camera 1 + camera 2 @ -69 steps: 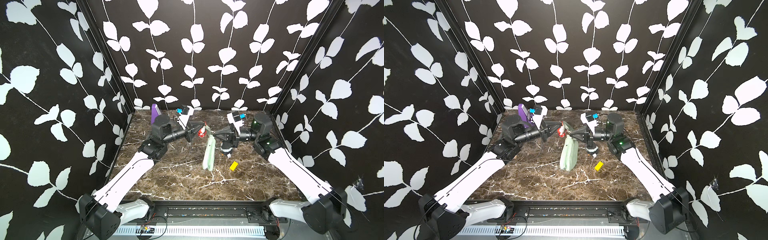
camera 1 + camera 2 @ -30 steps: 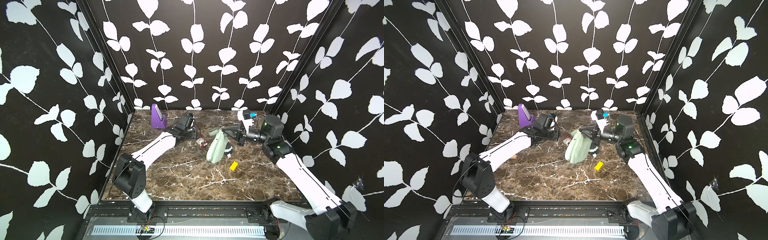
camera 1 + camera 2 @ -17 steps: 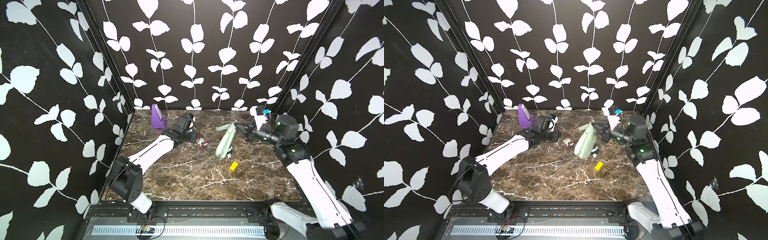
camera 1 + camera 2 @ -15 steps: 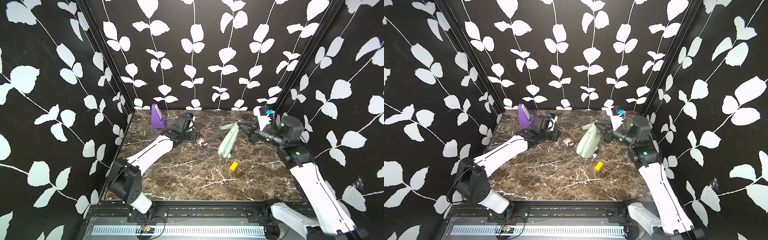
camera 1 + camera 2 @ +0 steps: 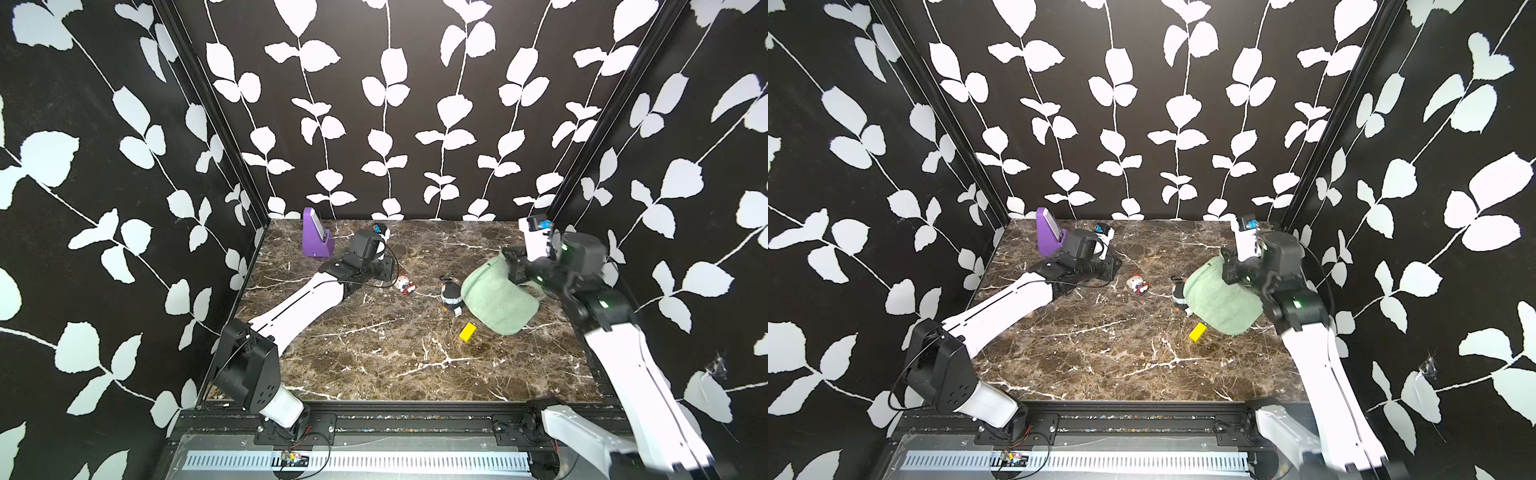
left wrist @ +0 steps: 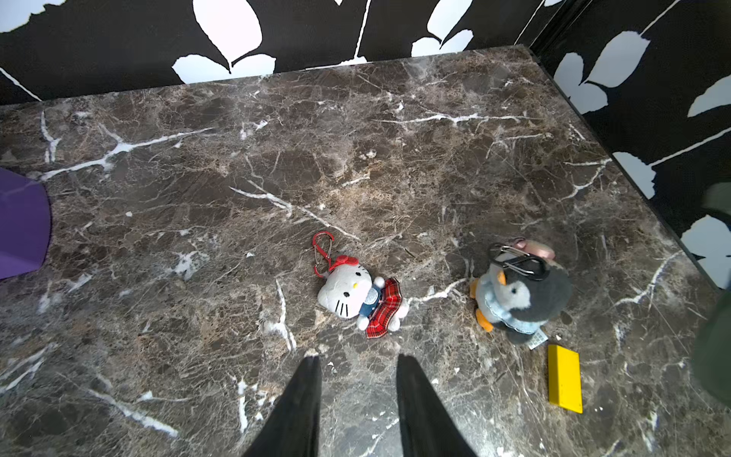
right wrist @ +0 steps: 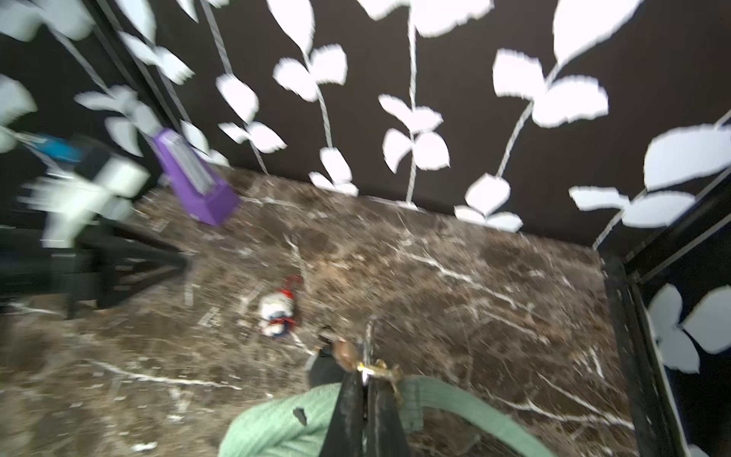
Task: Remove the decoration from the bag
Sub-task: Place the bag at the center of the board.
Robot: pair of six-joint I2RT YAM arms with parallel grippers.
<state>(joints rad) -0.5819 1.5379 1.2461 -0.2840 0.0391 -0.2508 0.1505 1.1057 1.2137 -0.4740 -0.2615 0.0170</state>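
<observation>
- Both top views look down into a booth with black walls printed with white leaves, over a brown marbled surface (image 5: 374, 353).
- The bag (image 5: 496, 297), soft sage green and crescent-shaped, slumps at the middle right of the frame, near the right wall; it shows in both top views (image 5: 1221, 301).
- The right claw (image 7: 367, 368) is pressed together and pinches the bag's top edge, where the strap joins at a small gold-coloured fitting. The right wrist view is blurred.
- A grey and white penguin charm (image 5: 451, 297) lies apart from the bag, to its left. The left wrist view shows a black carabiner at its head (image 6: 514, 296). That clip is not hooked to the bag.
- A white kitty charm (image 5: 405, 286) in a red plaid skirt lies alone on the surface left of the penguin, apart from the bag. Its red carabiner lies flat beside its head (image 6: 358, 294).
- The left claw (image 6: 356, 360) is partly spread with nothing between its tips. It sits low, just left of the kitty charm and not touching it.
- A small yellow block (image 5: 467, 331) lies just below the penguin, near the bag's lower edge.
- A purple stand (image 5: 316, 235) sits at the back left corner of the surface.
</observation>
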